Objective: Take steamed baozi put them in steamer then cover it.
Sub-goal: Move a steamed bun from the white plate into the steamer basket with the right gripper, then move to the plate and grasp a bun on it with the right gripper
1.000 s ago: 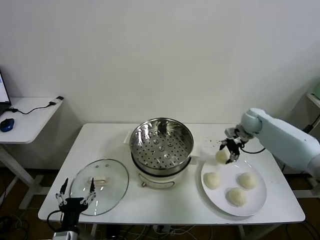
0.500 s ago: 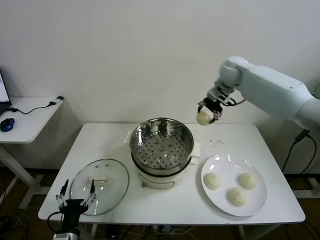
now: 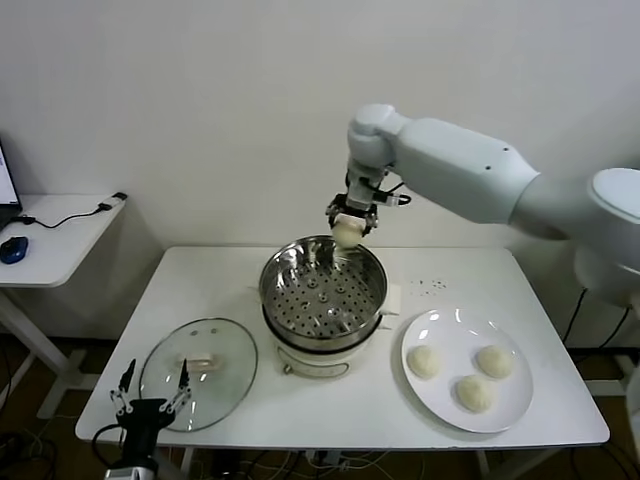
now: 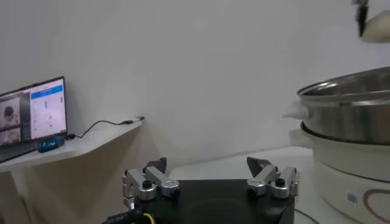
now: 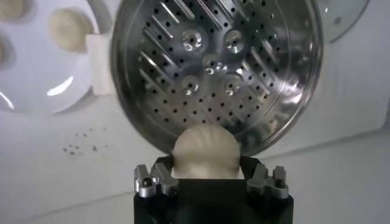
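My right gripper (image 3: 349,229) is shut on a cream-white baozi (image 3: 347,233) and holds it in the air above the far rim of the steamer (image 3: 322,290). In the right wrist view the baozi (image 5: 204,152) sits between the fingers, over the edge of the perforated tray (image 5: 213,67), which holds no buns. Three more baozi (image 3: 470,373) lie on the white plate (image 3: 505,410) to the right of the steamer. The glass cover (image 3: 198,372) lies flat on the table at the front left. My left gripper (image 3: 152,395) is open and empty, low at the table's front left edge by the cover.
A side desk (image 3: 55,235) with a blue mouse (image 3: 14,249) and a cable stands at the far left; the left wrist view shows a laptop (image 4: 30,117) on it. Dark crumbs (image 3: 430,285) lie on the table behind the plate.
My right arm has lifted one baozi from the plate and carried it up and left, from beside the plate to above the steamer's far rim. The left gripper has not moved.
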